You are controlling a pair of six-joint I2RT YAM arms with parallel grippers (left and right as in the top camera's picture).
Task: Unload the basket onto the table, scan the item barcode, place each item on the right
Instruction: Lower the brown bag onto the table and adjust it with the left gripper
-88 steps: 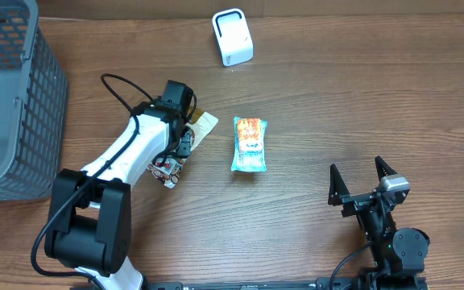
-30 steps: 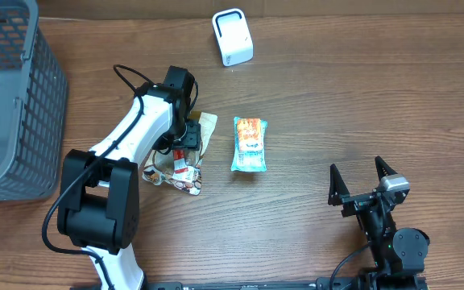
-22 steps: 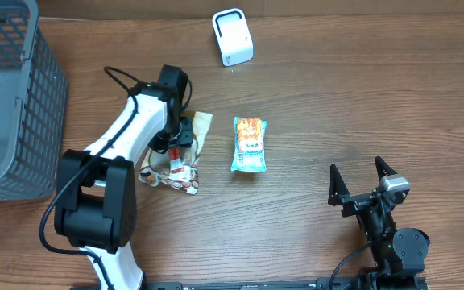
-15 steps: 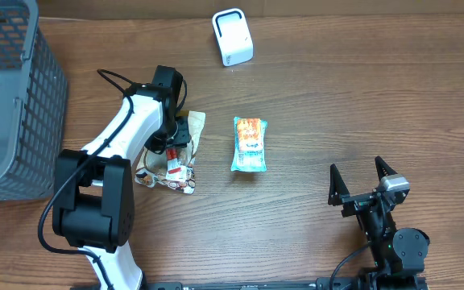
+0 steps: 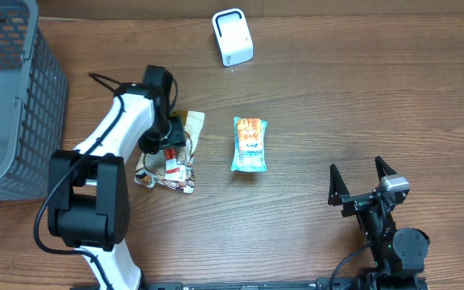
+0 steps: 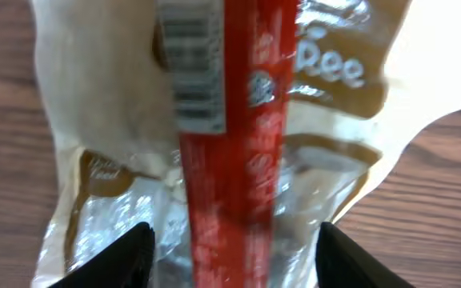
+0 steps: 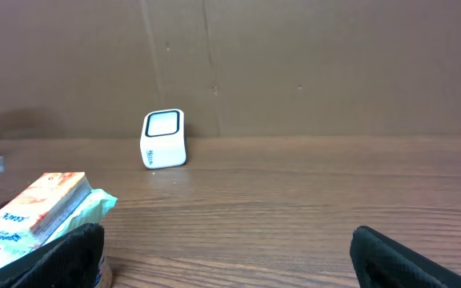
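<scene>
**Bench check: pouch under left pincer, scanner unattended**

Wooden table [image 5: 361, 97] is carrying every item, and the white scanner [image 5: 232, 37] is standing at its far edge, serving as the reference for this report.

Far to the left of the scanner, a grey mesh basket [image 5: 6, 105] is sitting at the table's edge.

Left of the scanner and nearer the robot, the left gripper [image 6: 234, 252] is hanging over a brown-and-white pouch [image 5: 171, 169] that is lying on the wood, well apart from the scanner. In the left wrist view its fingers [image 6: 130, 256] are standing apart, one at each side of the pouch. Whether they are pinching it I cannot tell. The pouch is showing a red strip [image 6: 246, 160] down its middle and a barcode [image 6: 192, 68] just beside that strip, facing the wrist camera.

Directly on the robot's side of the scanner, an orange snack packet [image 5: 250, 143] is lying flat, near the pouch but not touching it.

Right of the scanner and much nearer the robot, the right gripper [image 5: 355, 166] is waiting with its jaws spread wide, holding nothing.
</scene>
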